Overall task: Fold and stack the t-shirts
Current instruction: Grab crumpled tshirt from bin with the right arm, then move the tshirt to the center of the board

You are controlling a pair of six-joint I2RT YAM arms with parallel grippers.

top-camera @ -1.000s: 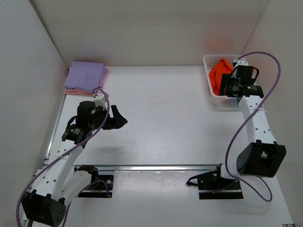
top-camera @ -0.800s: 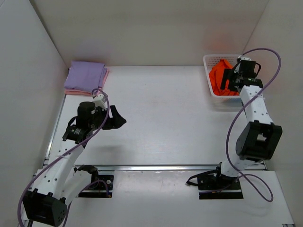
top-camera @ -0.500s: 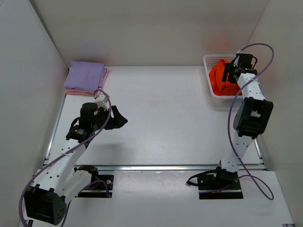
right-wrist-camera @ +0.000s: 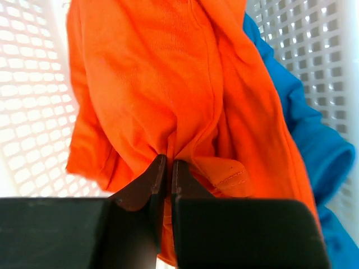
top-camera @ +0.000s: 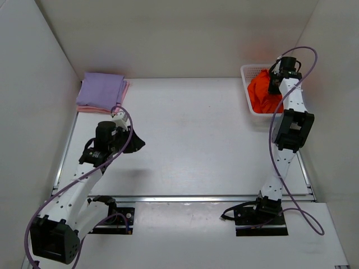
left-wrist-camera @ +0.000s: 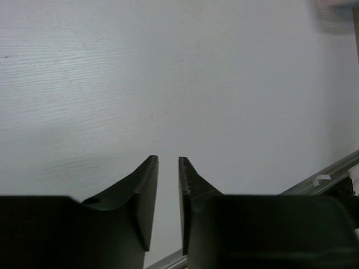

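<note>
While pinched in right tool (right-wrist-camera: pixel 169 160), orange t-shirt (right-wrist-camera: pixel 157 73)

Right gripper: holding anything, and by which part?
Right gripper is shut on the orange t-shirt, pinching a bunched fold of its cloth, at the white basket. Left gripper holds nothing.

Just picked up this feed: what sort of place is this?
Most likely a robot test cell: a white table boxed in by plain walls, left arm and right arm bolted at its near edge, a mesh basket holding an orange t-shirt.
</note>
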